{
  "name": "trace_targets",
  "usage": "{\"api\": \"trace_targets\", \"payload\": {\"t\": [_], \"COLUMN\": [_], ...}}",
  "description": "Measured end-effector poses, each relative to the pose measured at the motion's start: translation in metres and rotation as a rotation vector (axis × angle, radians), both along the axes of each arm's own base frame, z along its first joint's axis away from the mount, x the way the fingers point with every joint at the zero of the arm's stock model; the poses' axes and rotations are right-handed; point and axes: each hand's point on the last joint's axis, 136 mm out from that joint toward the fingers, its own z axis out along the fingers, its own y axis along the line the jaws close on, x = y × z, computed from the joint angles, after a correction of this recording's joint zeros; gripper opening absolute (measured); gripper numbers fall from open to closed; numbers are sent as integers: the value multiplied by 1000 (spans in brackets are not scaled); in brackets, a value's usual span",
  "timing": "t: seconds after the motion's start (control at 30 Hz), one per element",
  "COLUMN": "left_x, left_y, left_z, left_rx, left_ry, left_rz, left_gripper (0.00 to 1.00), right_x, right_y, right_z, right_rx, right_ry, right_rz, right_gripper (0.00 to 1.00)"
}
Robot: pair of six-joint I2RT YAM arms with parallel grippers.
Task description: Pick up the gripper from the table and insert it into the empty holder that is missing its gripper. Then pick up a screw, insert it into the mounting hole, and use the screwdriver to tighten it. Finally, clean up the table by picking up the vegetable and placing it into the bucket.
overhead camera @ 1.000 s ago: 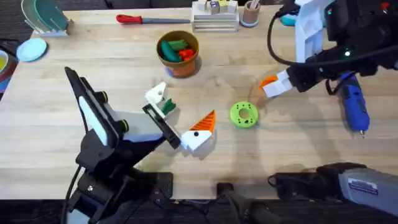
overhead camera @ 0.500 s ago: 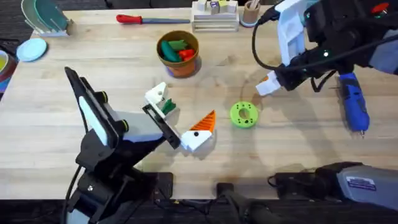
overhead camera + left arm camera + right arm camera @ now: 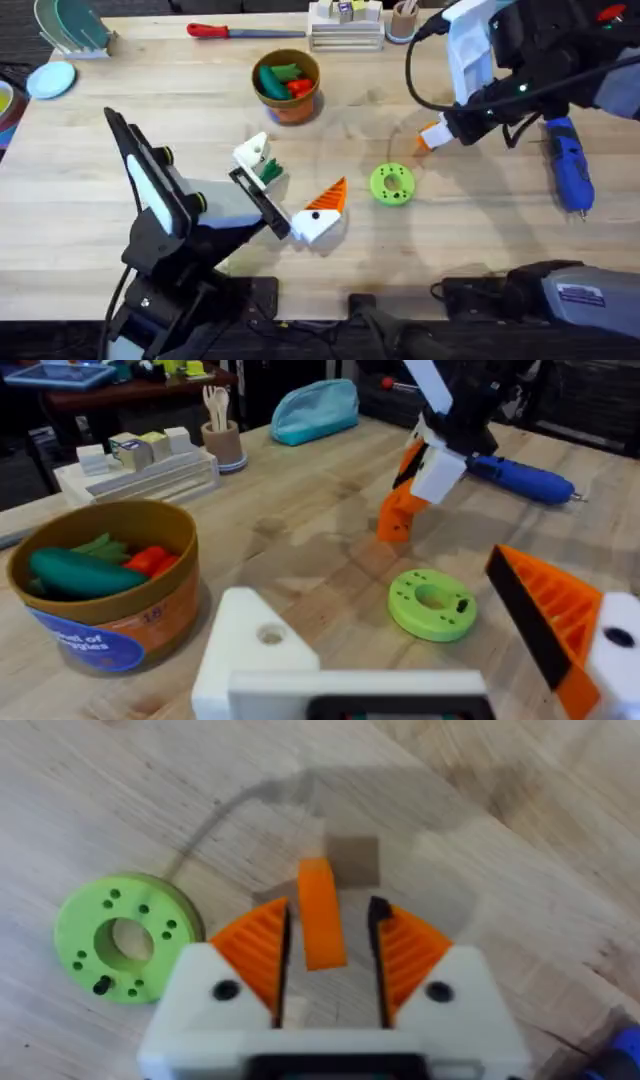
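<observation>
Lowered slightly vs 0.5 s ago, right gripper [image 3: 328, 955] is seen w/ jaws narrowly apart around orange gripper wedge [image 3: 320, 912], its long axis running along the fingers, beside green disc [image 3: 391, 184].

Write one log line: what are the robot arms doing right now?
right gripper: open around orange gripper on table | left gripper: has empty holder | screwdriver: untouched | stage: picking gripper

black arms, white claw [image 3: 330, 982], orange ribbed pads [image 3: 256, 952]
</observation>
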Motion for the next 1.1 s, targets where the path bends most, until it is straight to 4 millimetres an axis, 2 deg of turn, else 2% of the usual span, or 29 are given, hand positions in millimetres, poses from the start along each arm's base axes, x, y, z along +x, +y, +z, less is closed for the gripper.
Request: {"api": "trace_targets", "payload": {"t": [0.13, 0.2, 0.4, 0.57, 0.77, 0.9, 1.1], "left_x": [0, 0, 0, 0, 0, 0, 0], "left_y": [0, 0, 0, 0, 0, 0, 0], "left_z": [0, 0, 0, 0, 0, 0, 0], "left_rx": [0, 0, 0, 0, 0, 0, 0], "left_ry": [0, 0, 0, 0, 0, 0, 0], "left_rz": [0, 0, 0, 0, 0, 0, 0], "left_gripper": [991, 991, 991, 991, 991, 991, 991], "right_x": [0, -1, -11, -20, -37, -41, -27], "right_y": [-1, -2, -4, 1, 34, 57, 95], "right_z": [0, 0, 8, 42, 90, 96, 101], "right_rx": [-4, -7, 1, 79, 362, 541, 867], "right_ry": [-1, 5, 24, -46, -99, -44, 0], "right_rz": [-6, -15, -50, -98, -145, -174, -208], "right_gripper": [117, 20, 14, 12, 11, 10, 9]}}
